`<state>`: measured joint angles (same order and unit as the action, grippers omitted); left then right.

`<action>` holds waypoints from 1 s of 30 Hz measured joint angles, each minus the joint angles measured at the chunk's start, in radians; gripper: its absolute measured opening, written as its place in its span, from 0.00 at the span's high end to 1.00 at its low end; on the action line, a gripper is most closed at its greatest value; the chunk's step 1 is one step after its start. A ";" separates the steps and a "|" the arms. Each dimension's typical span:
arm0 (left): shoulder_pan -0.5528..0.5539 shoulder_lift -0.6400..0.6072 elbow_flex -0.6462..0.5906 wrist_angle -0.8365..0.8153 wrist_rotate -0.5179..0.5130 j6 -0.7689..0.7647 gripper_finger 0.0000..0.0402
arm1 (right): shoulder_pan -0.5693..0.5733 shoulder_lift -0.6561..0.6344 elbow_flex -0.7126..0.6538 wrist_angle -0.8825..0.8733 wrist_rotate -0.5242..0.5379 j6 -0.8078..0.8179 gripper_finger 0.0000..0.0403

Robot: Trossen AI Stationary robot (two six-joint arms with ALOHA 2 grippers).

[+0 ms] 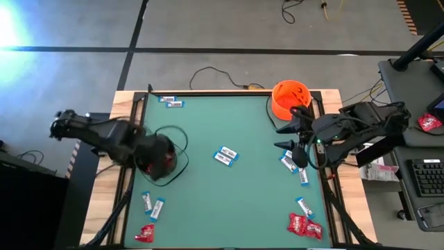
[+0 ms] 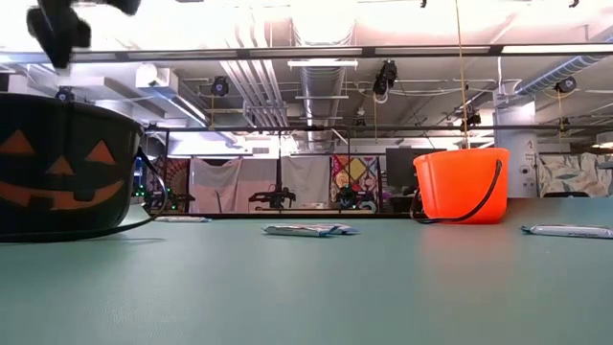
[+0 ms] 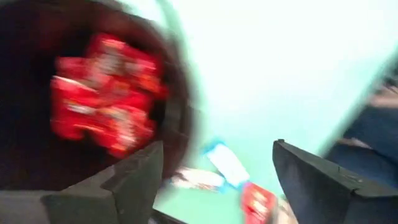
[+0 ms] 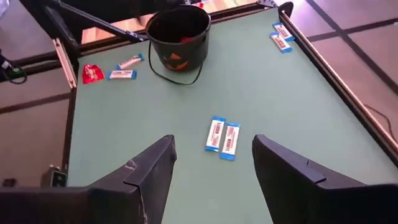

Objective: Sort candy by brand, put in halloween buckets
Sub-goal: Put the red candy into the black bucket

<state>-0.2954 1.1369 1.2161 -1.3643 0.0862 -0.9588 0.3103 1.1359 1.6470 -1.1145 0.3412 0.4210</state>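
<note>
Left wrist view: left claw (image 3: 214, 180) gapes over round black bucket (image 3: 177, 118), seemingly holding glossy red packets (image 3: 102, 93).

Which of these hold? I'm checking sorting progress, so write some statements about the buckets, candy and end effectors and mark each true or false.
1. The black bucket holds red packets. True.
2. The left end effector is shut on a packet. False: it stands open and empty over the black bucket.
3. Two white-and-blue bars lie side by side mid-table. True.
4. The orange bucket lies tipped on its side. False: it stands upright.
5. All red packets are in buckets. False: some lie on the table at its near edge.
6. The right end effector is open. True.
</note>
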 joint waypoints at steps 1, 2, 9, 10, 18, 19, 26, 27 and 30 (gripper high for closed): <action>-0.073 0.017 0.036 0.003 -0.003 -0.053 0.29 | 0.000 0.002 0.000 -0.002 0.000 -0.013 0.49; -0.151 0.038 0.065 0.003 -0.012 -0.115 0.29 | 0.000 0.003 0.000 -0.007 0.000 -0.017 0.49; -0.495 0.279 0.100 0.049 0.088 -0.551 0.28 | 0.001 0.005 0.000 -0.101 -0.008 -0.070 0.49; -0.514 0.316 0.094 0.080 0.127 -0.574 0.28 | 0.001 0.005 0.000 -0.114 -0.008 -0.088 0.49; -0.570 0.566 0.005 0.385 0.482 -0.545 0.28 | 0.009 0.012 -0.005 -0.357 -0.064 0.053 0.49; -0.570 0.588 -0.010 0.387 0.501 -0.517 0.28 | 0.023 0.013 -0.014 -0.399 -0.068 0.097 0.49; -0.564 0.693 -0.109 0.550 0.572 -0.430 0.28 | 0.203 0.013 -0.119 -0.425 -0.118 0.241 0.49; -0.564 0.703 -0.113 0.570 0.571 -0.430 0.28 | 0.222 0.013 -0.131 -0.416 -0.119 0.258 0.49; -0.565 0.741 -0.125 0.580 0.559 -0.432 0.29 | 0.268 0.013 -0.166 -0.412 -0.116 0.329 0.49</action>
<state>-0.8600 1.8782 1.0908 -0.7848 0.6448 -1.3911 0.5783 1.1492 1.4813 -1.5269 0.2249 0.7504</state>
